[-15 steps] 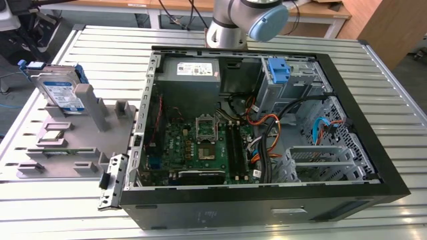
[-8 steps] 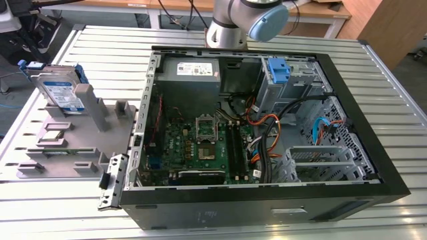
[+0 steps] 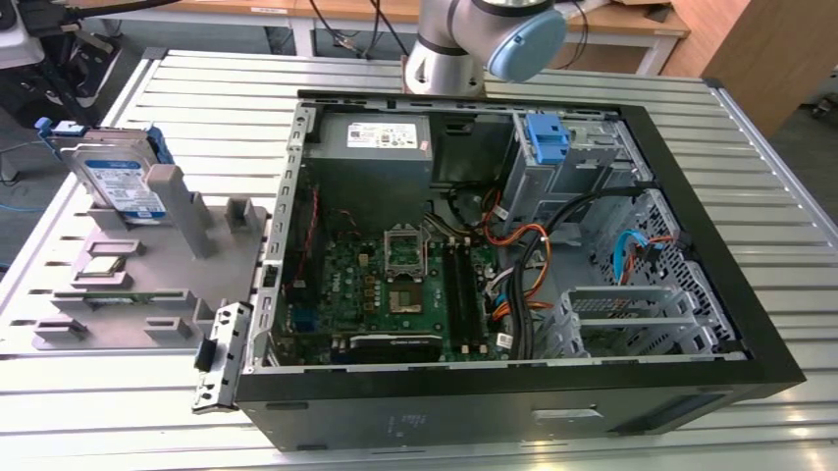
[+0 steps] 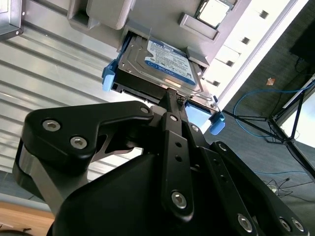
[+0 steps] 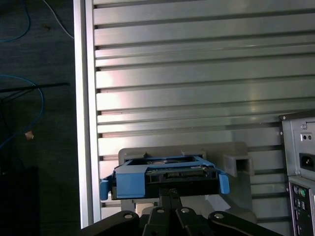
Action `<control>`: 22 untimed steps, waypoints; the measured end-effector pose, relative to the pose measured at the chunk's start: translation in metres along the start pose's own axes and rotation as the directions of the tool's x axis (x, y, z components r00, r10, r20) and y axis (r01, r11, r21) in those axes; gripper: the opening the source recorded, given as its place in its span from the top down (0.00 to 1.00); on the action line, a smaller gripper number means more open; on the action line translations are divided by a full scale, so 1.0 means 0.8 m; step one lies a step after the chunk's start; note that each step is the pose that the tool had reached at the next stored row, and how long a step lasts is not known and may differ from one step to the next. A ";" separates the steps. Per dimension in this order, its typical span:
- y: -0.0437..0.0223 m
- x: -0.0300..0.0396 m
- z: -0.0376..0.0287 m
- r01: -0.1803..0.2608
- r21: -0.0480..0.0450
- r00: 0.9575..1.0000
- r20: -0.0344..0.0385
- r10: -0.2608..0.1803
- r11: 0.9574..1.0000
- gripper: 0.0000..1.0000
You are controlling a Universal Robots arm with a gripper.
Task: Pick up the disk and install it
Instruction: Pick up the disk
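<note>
The flat, rectangular silver-metal disk, with its white-and-blue label and blue plastic side rails, stands on edge in a grey plastic holder. The holder sits on the ribbed aluminium desk. In the exterior view the disk is at about 9 o'clock from the open black computer case. In both wrist views the black end effector sits right at the disk's near edge, midway between the two blue rail ends (whether it is open or clamped on the disk I cannot tell). The arm's pale grey base rises at 12 o'clock from the case.
</note>
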State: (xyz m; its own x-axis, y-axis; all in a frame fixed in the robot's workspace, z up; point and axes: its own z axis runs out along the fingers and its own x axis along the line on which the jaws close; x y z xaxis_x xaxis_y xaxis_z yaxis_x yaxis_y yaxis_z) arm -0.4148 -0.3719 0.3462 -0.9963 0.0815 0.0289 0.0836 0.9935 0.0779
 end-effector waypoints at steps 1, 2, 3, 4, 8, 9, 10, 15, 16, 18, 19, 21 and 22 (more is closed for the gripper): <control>0.0000 0.0000 0.0000 0.000 0.000 1.000 0.000 0.000 1.000 0.89; 0.0000 0.0000 0.0000 0.000 0.000 1.000 0.000 0.000 1.000 0.89; 0.0000 0.0000 0.0001 0.000 0.000 1.000 0.000 0.000 1.000 0.89; 0.0000 0.0000 0.0001 0.000 0.000 1.000 0.000 0.000 1.000 0.89; 0.0000 0.0000 0.0002 0.000 0.000 1.000 0.000 0.000 1.000 0.89; 0.0000 0.0000 0.0002 0.000 0.000 1.000 0.000 0.000 1.000 0.89; 0.0000 0.0000 0.0002 0.002 0.000 1.000 0.000 -0.002 1.000 0.89; 0.0000 0.0001 0.0004 0.056 0.001 0.998 -0.004 -0.056 0.998 0.89; 0.0000 0.0000 0.0003 0.071 0.002 0.997 -0.006 -0.071 0.997 0.89; 0.0000 0.0000 0.0004 0.100 0.002 0.995 -0.008 -0.100 0.995 0.89; 0.0000 0.0000 0.0004 0.116 0.003 0.993 -0.009 -0.115 0.993 0.89; 0.0000 0.0000 0.0004 0.149 0.003 0.989 -0.012 -0.149 0.989 0.89; 0.0000 0.0000 0.0005 0.165 0.004 0.986 -0.013 -0.165 0.986 0.89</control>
State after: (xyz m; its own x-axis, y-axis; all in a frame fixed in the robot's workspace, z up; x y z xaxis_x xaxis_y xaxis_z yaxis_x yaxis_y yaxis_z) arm -0.4148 -0.3719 0.3458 -0.9960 -0.0848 0.0288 -0.0823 0.9936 0.0779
